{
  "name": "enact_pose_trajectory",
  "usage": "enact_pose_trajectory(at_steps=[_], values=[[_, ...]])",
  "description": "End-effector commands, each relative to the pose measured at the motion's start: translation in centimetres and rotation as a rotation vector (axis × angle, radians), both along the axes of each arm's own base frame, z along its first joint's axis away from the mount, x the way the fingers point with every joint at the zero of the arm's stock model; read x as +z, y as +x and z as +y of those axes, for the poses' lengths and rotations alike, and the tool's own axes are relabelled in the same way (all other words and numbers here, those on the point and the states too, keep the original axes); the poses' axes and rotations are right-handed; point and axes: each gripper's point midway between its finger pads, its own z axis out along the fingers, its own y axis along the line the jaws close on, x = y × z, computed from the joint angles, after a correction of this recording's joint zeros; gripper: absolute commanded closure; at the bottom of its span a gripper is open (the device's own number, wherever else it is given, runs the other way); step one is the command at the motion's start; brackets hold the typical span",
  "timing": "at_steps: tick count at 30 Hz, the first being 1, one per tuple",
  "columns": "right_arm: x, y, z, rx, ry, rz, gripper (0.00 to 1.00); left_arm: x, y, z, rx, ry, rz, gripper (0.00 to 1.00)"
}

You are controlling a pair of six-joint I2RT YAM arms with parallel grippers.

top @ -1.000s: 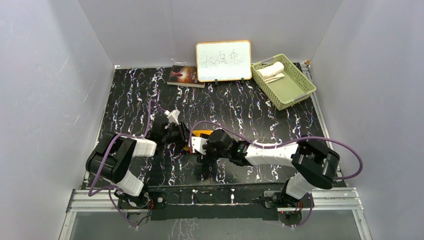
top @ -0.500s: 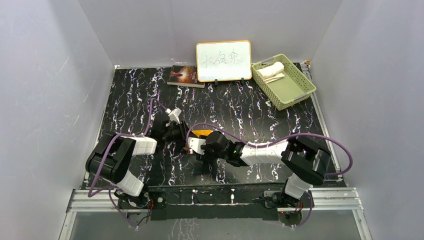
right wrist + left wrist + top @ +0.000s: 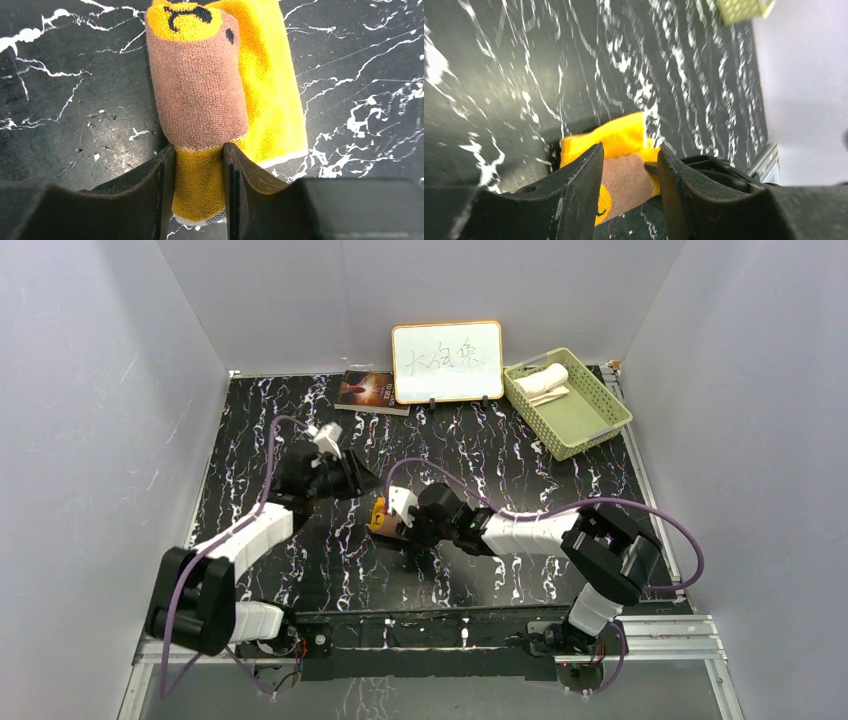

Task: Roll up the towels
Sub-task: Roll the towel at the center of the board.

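The orange-yellow towel (image 3: pixel 381 518), with a brown patch, lies partly rolled on the black marbled table. In the right wrist view the roll (image 3: pixel 197 90) lies on its flat yellow tail. My right gripper (image 3: pixel 393 524) (image 3: pixel 199 152) is shut on the near yellow end of the roll. My left gripper (image 3: pixel 362 480) (image 3: pixel 629 152) is open and empty, lifted away to the upper left of the towel (image 3: pixel 616 137), which shows between its fingers at a distance. The cream-white towel (image 3: pixel 545 380) lies rolled in the green basket (image 3: pixel 590 425).
A white-faced board with an orange frame (image 3: pixel 447 361) stands at the back centre. A dark-covered book (image 3: pixel 370 391) lies to its left. The green basket sits at the back right. Grey walls enclose the table on three sides.
My left gripper has let go of the towel and drawn back up and to the left. My right gripper has closed on the roll and shifted slightly.
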Motion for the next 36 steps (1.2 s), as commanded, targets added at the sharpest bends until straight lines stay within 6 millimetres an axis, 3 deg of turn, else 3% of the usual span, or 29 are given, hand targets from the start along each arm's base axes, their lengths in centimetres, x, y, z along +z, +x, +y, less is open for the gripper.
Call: enact_pose_trajectory(at_steps=[1, 7, 14, 20, 26, 32, 36], values=[[1.1, -0.2, 1.2, 0.0, 0.129, 0.235, 0.66, 5.1, 1.0, 1.7, 0.047, 0.012, -0.107, 0.56], [2.9, 1.1, 1.3, -0.004, 0.281, 0.517, 0.63, 5.9, -0.3, 0.6, -0.005, -0.079, -0.112, 0.56], [1.6, 3.2, 0.7, -0.054, 0.409, 0.867, 0.6, 4.2, -1.1, -1.7, -0.09, -0.238, -0.052, 0.57], [-0.2, 4.1, 1.1, -0.124, 0.442, 1.068, 0.63, 3.9, -0.4, -3.1, -0.128, -0.318, -0.031, 0.57], [-0.6, 5.0, 1.3, -0.164, 0.456, 1.097, 0.64, 2.3, 0.8, -3.7, -0.127, -0.35, -0.012, 0.58], [-0.6, 5.7, 0.8, -0.196, 0.467, 1.095, 0.62, -1.3, 1.3, -3.4, -0.096, -0.301, 0.026, 0.59], [-0.6, 6.3, 0.6, -0.212, 0.465, 1.054, 0.56, -2.8, 2.1, -3.1, -0.072, -0.265, 0.02, 0.6]])
